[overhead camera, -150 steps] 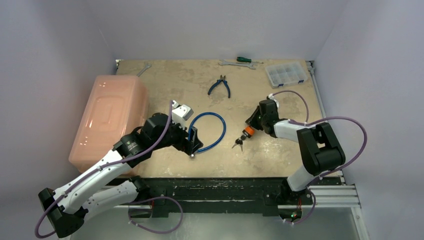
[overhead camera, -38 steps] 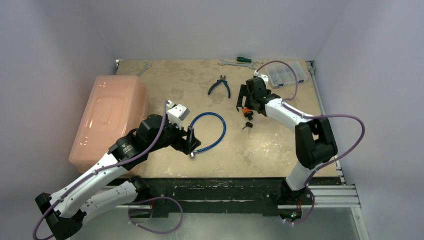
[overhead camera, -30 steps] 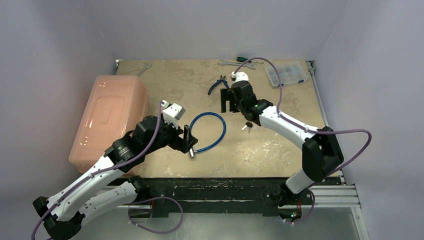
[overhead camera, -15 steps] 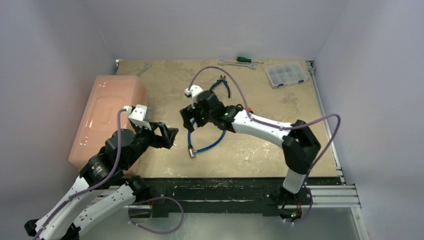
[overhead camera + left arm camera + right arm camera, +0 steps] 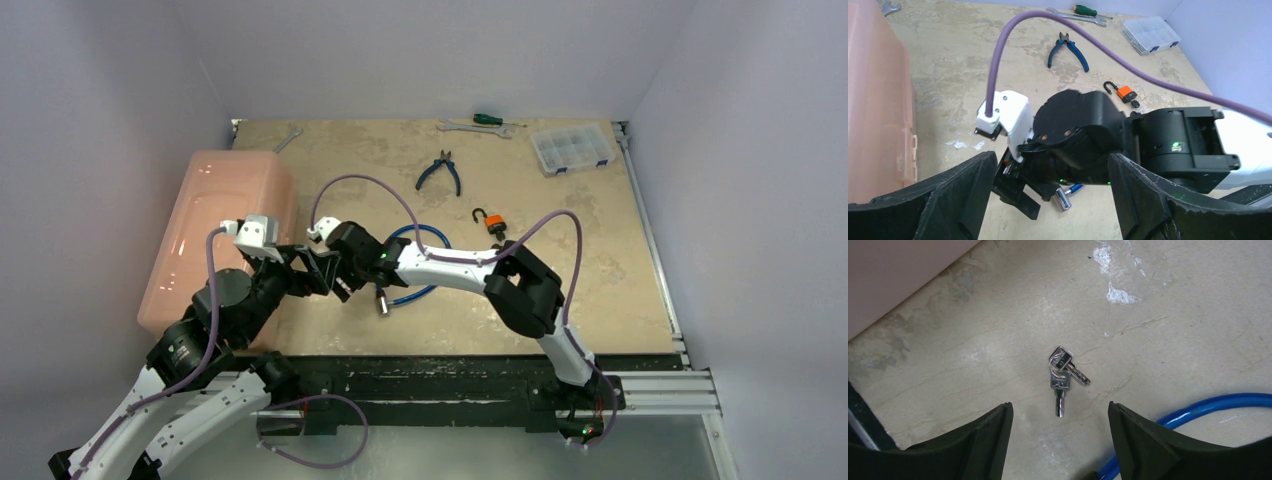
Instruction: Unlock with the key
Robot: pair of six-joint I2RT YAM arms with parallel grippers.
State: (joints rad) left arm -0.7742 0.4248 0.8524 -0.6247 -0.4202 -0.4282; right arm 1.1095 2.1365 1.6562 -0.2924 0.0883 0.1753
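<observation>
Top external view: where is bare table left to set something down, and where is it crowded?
Widest bare patch: right of the orange padlock, on the near side of the organizer box. Another lies between the pink bin and pliers. Crowded: around the blue cable, where the left arm and right arm meet.

Two small silver keys (image 5: 1064,377) joined on one ring lie flat on the pale, scuffed bench (image 5: 1173,315), one pointing down the frame and the other angled toward the lower right. The right claw (image 5: 1059,409) hangs above them with its black fingers (image 5: 983,445) spread wide, one at each lower corner, touching nothing (the keys sit just beyond the gap). A blue cable (image 5: 1208,405) curves in at the lower right, apart from the keys. A pink box (image 5: 893,275) fills the upper left corner.
</observation>
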